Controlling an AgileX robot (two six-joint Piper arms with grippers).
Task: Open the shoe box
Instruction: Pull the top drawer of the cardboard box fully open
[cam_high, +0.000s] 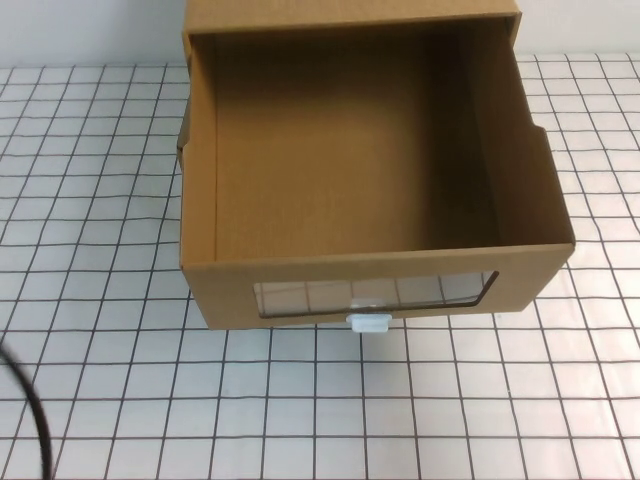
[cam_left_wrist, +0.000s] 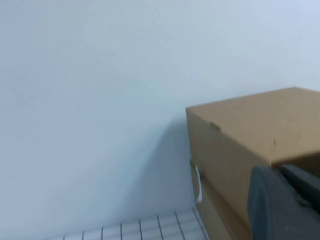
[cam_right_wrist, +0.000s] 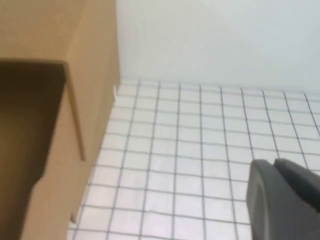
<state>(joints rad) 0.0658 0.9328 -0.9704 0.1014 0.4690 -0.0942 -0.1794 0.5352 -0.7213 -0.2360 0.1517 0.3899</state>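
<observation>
Reading near to far: small white plastic pull tab (cam_high: 368, 321) at lower centre, on the windowed front of the brown cardboard shoe box (cam_high: 230, 285), mid-frame on the white grid-lined table (cam_high: 100, 300). Its drawer (cam_high: 350, 160) is out of the sleeve (cam_high: 350, 15), empty; we judge opening done, nothing left. Right gripper (cam_right_wrist: 285, 200) closed on nothing, beside the box. Left gripper (cam_left_wrist: 282, 205) by the sleeve; state we cannot tell.

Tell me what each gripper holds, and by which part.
Nothing is held. The right gripper, shut and empty, hangs right of the open shoe box; the left gripper hangs to its left.
</observation>
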